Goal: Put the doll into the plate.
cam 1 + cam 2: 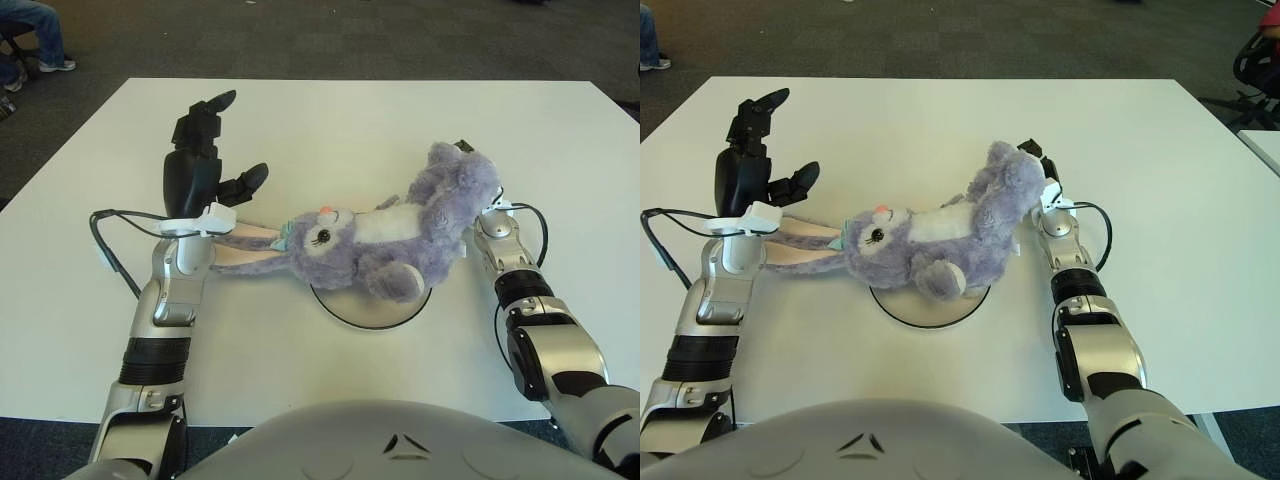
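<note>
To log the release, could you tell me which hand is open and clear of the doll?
The left hand: fingers spread, beside the doll's ears. The right hand is hidden behind it.

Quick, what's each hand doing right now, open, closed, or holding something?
Left hand: open, holding nothing, left of the plush bunny.
Right hand: mostly hidden behind the bunny; cannot tell.
</note>
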`<action>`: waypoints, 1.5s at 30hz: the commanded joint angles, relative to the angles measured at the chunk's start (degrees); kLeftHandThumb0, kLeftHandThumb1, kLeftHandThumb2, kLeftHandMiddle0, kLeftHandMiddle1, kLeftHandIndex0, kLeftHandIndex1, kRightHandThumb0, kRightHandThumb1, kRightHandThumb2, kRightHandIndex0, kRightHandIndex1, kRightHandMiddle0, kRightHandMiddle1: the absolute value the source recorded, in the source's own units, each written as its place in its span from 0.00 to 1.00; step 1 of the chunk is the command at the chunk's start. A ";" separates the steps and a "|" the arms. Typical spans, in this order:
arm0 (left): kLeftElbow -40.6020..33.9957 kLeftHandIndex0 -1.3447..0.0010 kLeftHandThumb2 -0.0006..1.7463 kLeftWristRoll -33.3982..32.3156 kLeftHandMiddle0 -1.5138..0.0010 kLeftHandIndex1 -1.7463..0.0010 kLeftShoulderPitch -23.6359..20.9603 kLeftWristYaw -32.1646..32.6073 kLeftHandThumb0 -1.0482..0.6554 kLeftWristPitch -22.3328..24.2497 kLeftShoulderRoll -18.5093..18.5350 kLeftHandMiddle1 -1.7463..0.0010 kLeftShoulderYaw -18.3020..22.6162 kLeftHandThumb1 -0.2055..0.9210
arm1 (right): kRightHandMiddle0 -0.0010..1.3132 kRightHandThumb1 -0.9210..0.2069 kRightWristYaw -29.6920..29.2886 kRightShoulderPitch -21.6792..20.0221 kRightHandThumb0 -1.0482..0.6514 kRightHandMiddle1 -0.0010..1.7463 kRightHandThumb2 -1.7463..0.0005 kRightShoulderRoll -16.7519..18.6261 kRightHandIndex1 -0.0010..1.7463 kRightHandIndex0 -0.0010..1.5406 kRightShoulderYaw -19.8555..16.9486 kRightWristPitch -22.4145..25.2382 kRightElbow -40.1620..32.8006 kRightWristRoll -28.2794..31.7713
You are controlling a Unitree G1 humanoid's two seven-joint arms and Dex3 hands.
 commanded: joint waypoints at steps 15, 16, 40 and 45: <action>10.63 1.00 0.41 -2.69 0.80 0.47 -4.69 3.41 0.17 -1.48 3.19 0.77 2.50 1.00 | 0.23 0.38 1.83 3.72 0.61 0.95 0.40 0.57 0.92 0.38 0.66 2.39 3.22 -0.57; 10.72 1.00 0.41 -2.76 0.80 0.47 -4.72 3.34 0.18 -1.36 3.29 0.77 2.42 1.00 | 0.23 0.38 1.86 3.73 0.61 0.95 0.40 0.57 0.92 0.38 0.64 2.36 3.21 -0.54; 14.97 0.92 0.46 -29.25 0.47 0.13 -6.31 -12.49 0.25 8.56 -1.29 0.02 5.99 1.00 | 0.24 0.39 1.59 4.17 0.61 0.95 0.40 0.40 0.93 0.37 0.83 2.53 2.39 -0.86; 12.36 0.86 0.36 -36.93 0.44 0.03 -5.67 -15.94 0.37 13.98 -2.95 0.01 7.67 0.98 | 0.24 0.39 1.57 4.27 0.61 0.95 0.40 0.42 0.93 0.37 0.80 2.14 2.33 -0.85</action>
